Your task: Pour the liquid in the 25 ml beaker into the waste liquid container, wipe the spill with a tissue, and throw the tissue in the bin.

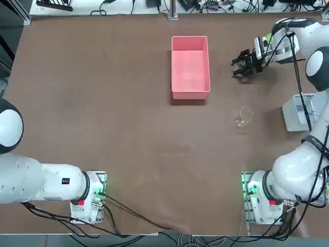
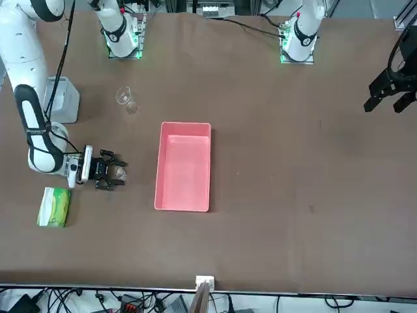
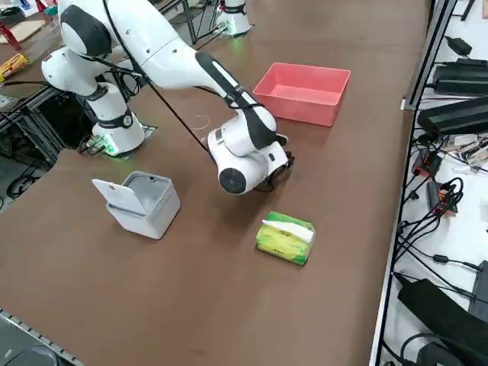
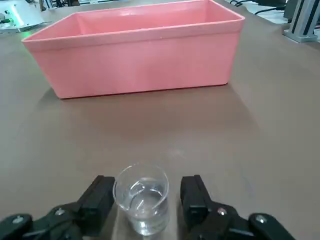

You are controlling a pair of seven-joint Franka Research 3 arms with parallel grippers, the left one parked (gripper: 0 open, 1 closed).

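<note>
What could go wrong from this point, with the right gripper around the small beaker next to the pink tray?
The right gripper is open, its fingers either side of the 25 ml beaker, which holds liquid. An off-centre closing might tip the beaker and spill early. The waste liquid container has walls taller than the beaker, so a low carry may clip the rim. The larger beaker stands nearby, possibly in a return path.
</note>
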